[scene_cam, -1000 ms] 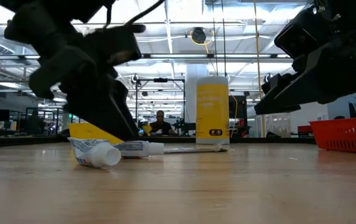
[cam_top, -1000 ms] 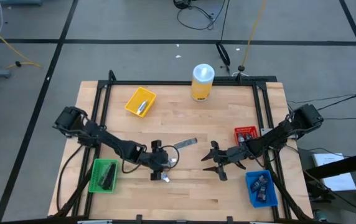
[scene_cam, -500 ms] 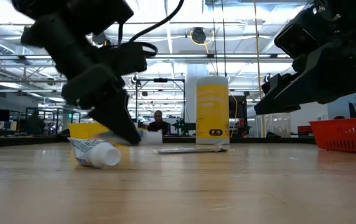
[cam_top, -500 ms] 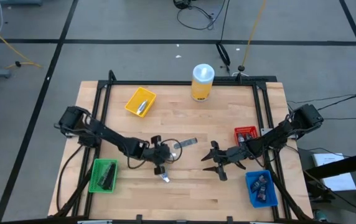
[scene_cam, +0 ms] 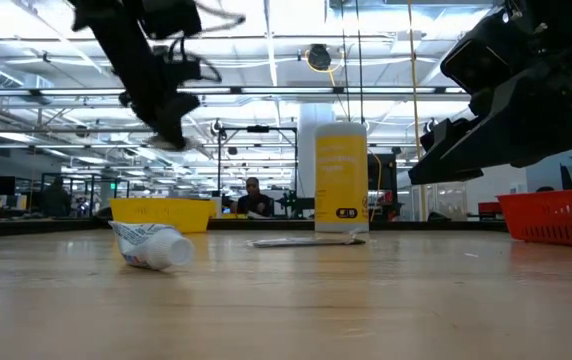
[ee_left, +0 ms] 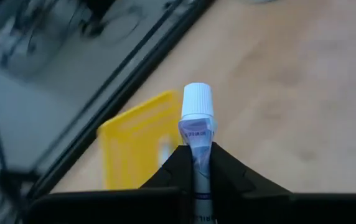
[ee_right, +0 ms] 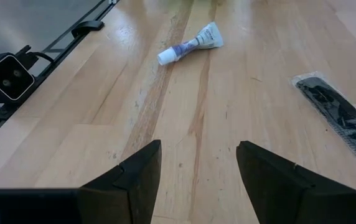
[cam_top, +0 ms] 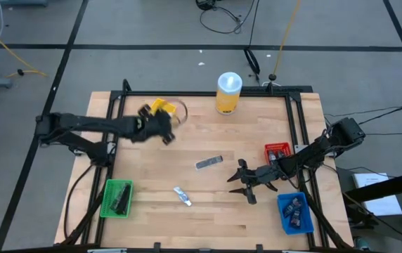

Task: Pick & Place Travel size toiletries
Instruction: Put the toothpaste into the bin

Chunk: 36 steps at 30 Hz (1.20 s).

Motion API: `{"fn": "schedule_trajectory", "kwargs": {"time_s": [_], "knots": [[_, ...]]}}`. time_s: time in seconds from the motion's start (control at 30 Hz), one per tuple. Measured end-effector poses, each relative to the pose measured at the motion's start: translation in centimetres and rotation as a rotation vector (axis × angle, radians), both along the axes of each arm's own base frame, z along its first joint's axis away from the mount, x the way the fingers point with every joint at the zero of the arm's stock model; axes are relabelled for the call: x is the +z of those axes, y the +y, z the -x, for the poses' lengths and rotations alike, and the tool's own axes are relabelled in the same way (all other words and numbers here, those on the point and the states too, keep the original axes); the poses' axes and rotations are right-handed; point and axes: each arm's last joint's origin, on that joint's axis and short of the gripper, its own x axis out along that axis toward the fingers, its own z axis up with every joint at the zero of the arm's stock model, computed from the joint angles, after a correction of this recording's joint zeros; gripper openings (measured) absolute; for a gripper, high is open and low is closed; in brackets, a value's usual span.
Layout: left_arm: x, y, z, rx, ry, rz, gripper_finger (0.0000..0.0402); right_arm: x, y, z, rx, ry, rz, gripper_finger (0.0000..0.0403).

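A second ago my left claw (ee_left: 196, 163) was low over the middle of the desk (cam_top: 208, 218), closing on a small white-capped tube (ee_left: 196, 127) beside another one. Now it has lifted clear and swung back to the yellow bin (cam_top: 163, 107) near the far left corner, its fingers pinched tight on that tube, whose white cap pokes out past the tips. From my wrist the bin lies just ahead of and below the tube, so I judge this pick done and the drop close: I only need to get over the bin's opening and let go.

Two toiletries remain on the bare wood: the other tube (cam_top: 182, 196) toward the near edge and a flat dark sachet (cam_top: 209, 162) near the centre. My right claw (cam_top: 241, 188) hangs with its fingers spread and empty, just beside the blue bin (cam_top: 294, 213)
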Motion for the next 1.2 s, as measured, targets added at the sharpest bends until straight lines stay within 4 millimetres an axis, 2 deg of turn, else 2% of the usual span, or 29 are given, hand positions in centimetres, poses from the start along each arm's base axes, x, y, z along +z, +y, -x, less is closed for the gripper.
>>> {"fn": "schedule_trajectory", "kwargs": {"time_s": [0.13, 0.23, 0.37, 0.53, 0.7, 0.87, 1.03, 1.2], "knots": [[-0.5, 4.4, 1.2, 0.138, -0.007, 0.090, 0.0043, 0.0, 0.0, 0.0, 0.000, 0.000, 0.000, 0.0201], [-1.6, 6.9, 1.5, 0.206, -0.001, 0.157, 0.0045, 0.0, 0.0, 0.0, 0.000, 0.000, 0.000, 0.0201], [-3.3, 9.5, 1.9, 0.300, 0.014, 0.194, 0.0046, 0.0, 0.0, 0.0, 0.000, 0.000, 0.000, 0.0201], [-5.6, 11.7, 1.7, 0.378, 0.007, 0.248, 0.0046, 0.0, 0.0, 0.0, 0.000, 0.002, 0.001, 0.0201], [-7.8, 12.9, 1.5, 0.383, 0.039, 0.298, 0.0046, -0.1, 0.0, 0.0, 0.000, 0.007, 0.003, 0.0201], [-8.8, 13.1, 1.3, 0.292, 0.138, 0.293, 0.0047, -0.1, 0.0, 0.0, 0.000, 0.007, 0.003, 0.0201], [-8.2, 12.9, 1.4, 0.281, 0.125, 0.293, 0.0063, -0.1, 0.0, 0.0, 0.000, 0.007, 0.003, 0.0201], [-6.1, 12.7, 2.0, 0.254, 0.040, 0.322, 0.0133, -0.1, 0.0, 0.0, 0.000, 0.007, 0.003, 0.0201]]}}
